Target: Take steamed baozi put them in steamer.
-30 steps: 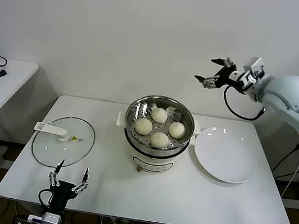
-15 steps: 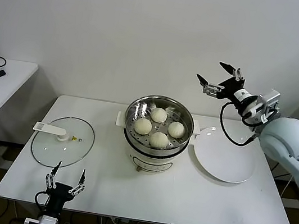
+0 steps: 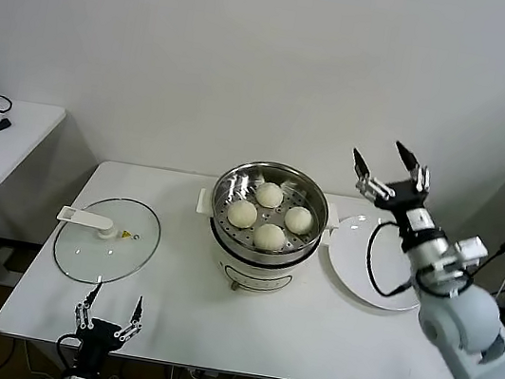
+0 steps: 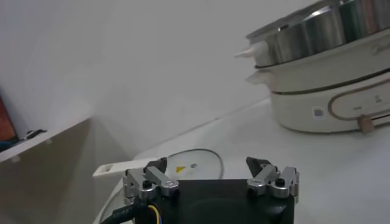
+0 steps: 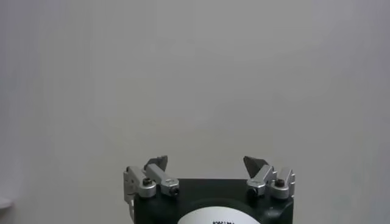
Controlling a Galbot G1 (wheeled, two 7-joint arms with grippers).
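Observation:
Several cream-white baozi lie on the perforated floor of the shiny steamer, which sits on a white cooker base at the table's middle. My right gripper is open and empty, raised above the white plate to the steamer's right, its tips pointing up toward the wall; the right wrist view shows only bare wall past that gripper. My left gripper hangs open and empty above the table's front left edge. In the left wrist view that gripper faces the steamer from low down.
A flat white plate lies right of the steamer. A round glass lid with a white handle rests at the table's left. A small white side table with a blue mouse stands farther left.
My right arm has swung toward the table's front, from high beside the wall to above the plate, its gripper staying open. The left gripper sank slightly.

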